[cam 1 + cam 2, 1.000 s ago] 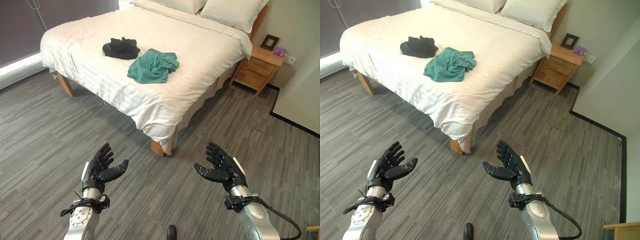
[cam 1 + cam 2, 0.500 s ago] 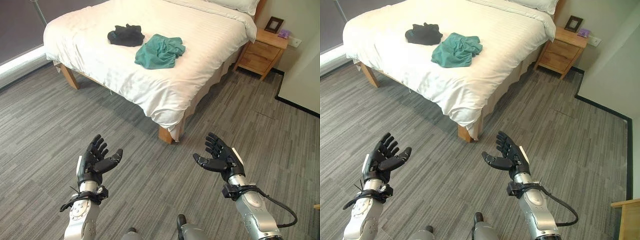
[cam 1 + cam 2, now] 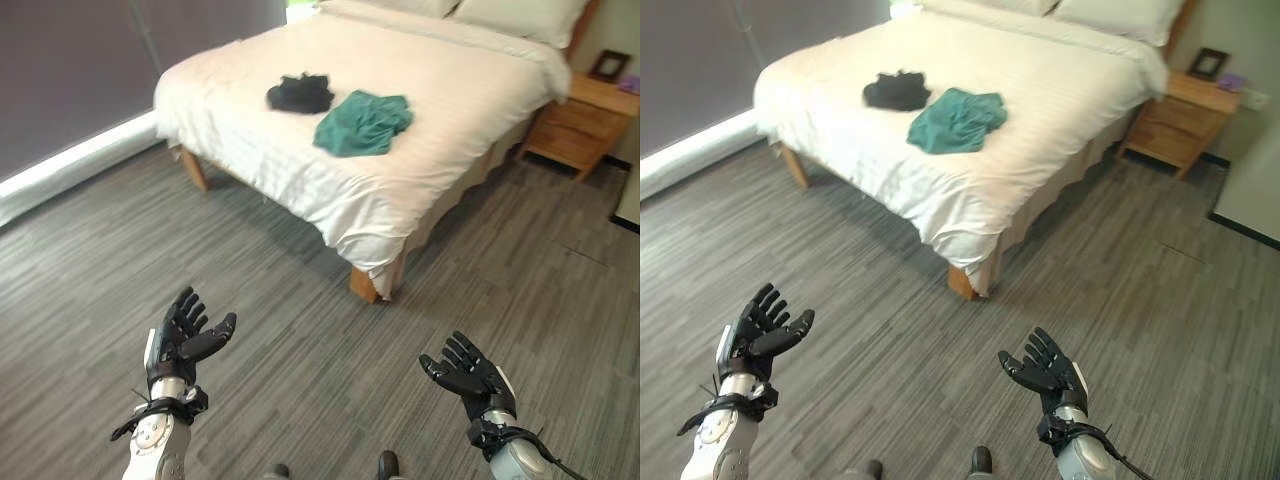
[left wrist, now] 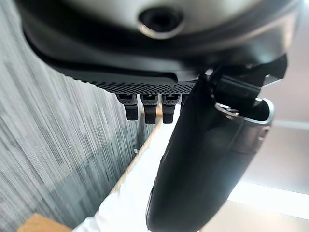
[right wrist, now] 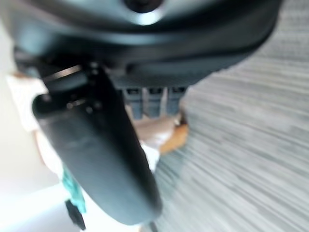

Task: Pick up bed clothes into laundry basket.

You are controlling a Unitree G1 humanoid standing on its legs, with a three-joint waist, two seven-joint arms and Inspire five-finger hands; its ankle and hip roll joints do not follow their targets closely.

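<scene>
Shifted since a second ago: whole view swung leftward, so bed and clothes now sit further right in the eye views while a dark wall panel fills the far left; camera movement, not the clothes moving. Green garment (image 3: 362,122) lying crumpled on the white bed (image 3: 450,150), black garment (image 3: 300,93) just beside it toward the far side, both untouched and well apart from either hand. No laundry basket to be seen. Wooden nightstand (image 3: 585,120) beside the bed's head end, grey plank floor (image 3: 300,300) between bed and robot. Left robot hand (image 3: 184,338) raised low at the near left, palm facing inward, fingers spread and relaxed, holding nothing; right robot hand (image 3: 470,372) likewise released and empty at the near right. Step in hand, by judgement: approach phase only, nothing picked up yet. Next move probably calls for closing the distance to the bed's near corner, then reaching over the mattress edge for the green garment first, being the nearer.
</scene>
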